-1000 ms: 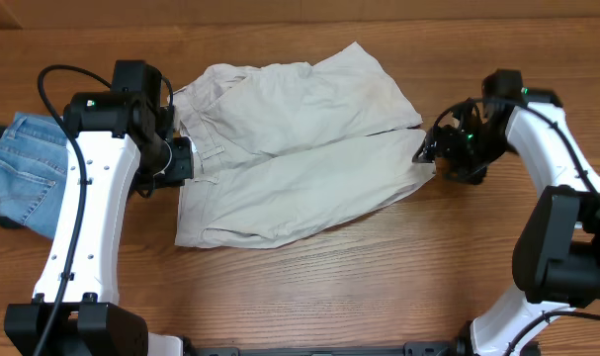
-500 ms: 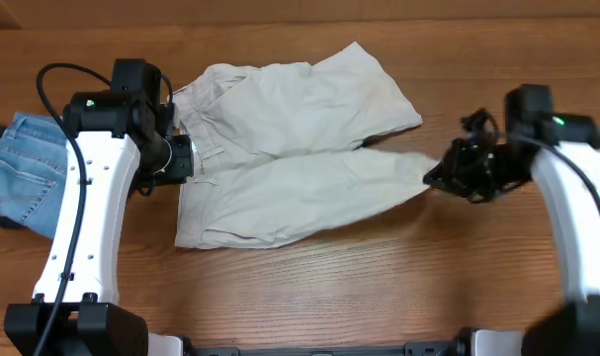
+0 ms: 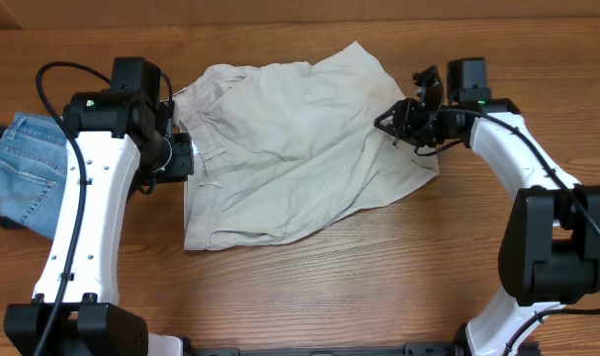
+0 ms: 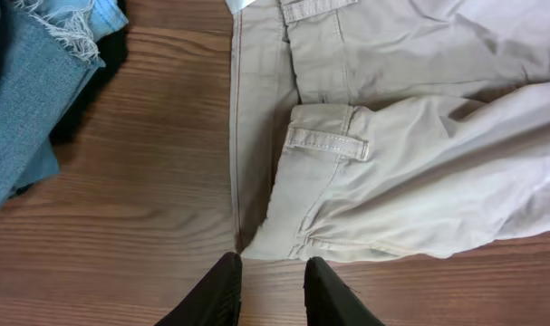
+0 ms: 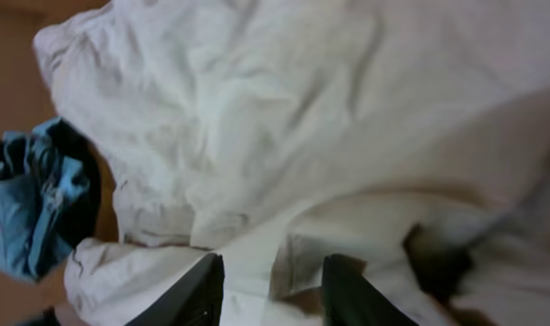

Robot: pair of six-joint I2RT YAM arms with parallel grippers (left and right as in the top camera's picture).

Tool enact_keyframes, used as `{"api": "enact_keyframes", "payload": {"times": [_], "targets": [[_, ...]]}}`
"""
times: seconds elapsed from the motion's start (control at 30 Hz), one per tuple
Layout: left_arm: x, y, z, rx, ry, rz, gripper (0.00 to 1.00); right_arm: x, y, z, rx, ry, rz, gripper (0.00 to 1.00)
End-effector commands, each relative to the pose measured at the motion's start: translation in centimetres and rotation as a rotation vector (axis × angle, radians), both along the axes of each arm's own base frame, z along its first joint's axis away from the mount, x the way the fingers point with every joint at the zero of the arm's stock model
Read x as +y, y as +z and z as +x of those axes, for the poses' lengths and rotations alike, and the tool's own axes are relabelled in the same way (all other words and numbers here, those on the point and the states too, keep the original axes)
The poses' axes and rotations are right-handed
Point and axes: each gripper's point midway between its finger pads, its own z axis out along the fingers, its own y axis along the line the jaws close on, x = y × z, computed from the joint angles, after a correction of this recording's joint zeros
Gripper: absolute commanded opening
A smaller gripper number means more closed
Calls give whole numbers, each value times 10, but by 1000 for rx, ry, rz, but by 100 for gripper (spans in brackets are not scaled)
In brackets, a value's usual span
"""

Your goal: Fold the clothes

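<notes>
Overhead: the left arm (image 3: pixel 87 213) is reaching up the table's (image 3: pixel 379 287) left side. Its left gripper (image 3: pixel 181 158) is pointing at the waistband end of the shorts (image 3: pixel 290 148). The right arm (image 3: pixel 522 163) is arching in from the right edge with its wrist turned toward the middle, and the right gripper (image 3: pixel 398 119) is hanging over the upper leg's hem. The shorts are pale beige cotton, lying rumpled near the middle of the far edge with one leg overlapping the other. The blue denim jeans (image 3: pixel 18 178) are sitting bunched at the left edge.

Left wrist: the black fingers (image 4: pixel 222 292) are standing narrowly apart over bare wood grain, gripping nothing, just short of the stitched waistband and a belt loop (image 4: pixel 327 143). Frayed denim is showing at the upper left.

Right wrist: the view is blurring. The fingers (image 5: pixel 197 294) are partly spread with creased cloth lying in the gap, but I cannot tell whether they are pinching it.
</notes>
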Motion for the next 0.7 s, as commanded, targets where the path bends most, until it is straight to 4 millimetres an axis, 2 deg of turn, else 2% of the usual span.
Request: {"api": "enact_keyframes", "payload": {"times": [0.0,0.07,0.13,0.2,0.37,0.47,0.53,0.57,0.6,0.67], "targets": [[2,14,3,-49,-9,1,28,7,21,0,-76,76,37,46],[2,14,4,-52,-9,1,29,-9,8,-1,-38,31,-44,58],[2,14,4,-52,-9,2,29,-43,-5,-2,-14,-18,-159,69],[2,14,4,-52,-9,2,30,-56,-7,-4,-66,49,-200,67],[2,14,4,-52,-9,2,31,-64,-21,-18,-75,165,-288,56],[2,14,4,-52,-9,2,31,-76,-28,-24,-24,140,-341,51],[2,14,5,-58,-9,2,34,-36,1,-18,-136,216,-82,51],[2,15,7,-64,-9,2,35,-8,30,-16,-231,283,106,51],[2,15,8,-70,-9,2,36,10,50,-14,-294,322,216,50],[2,15,8,-71,-9,1,35,25,58,-4,-306,301,237,50]]}}
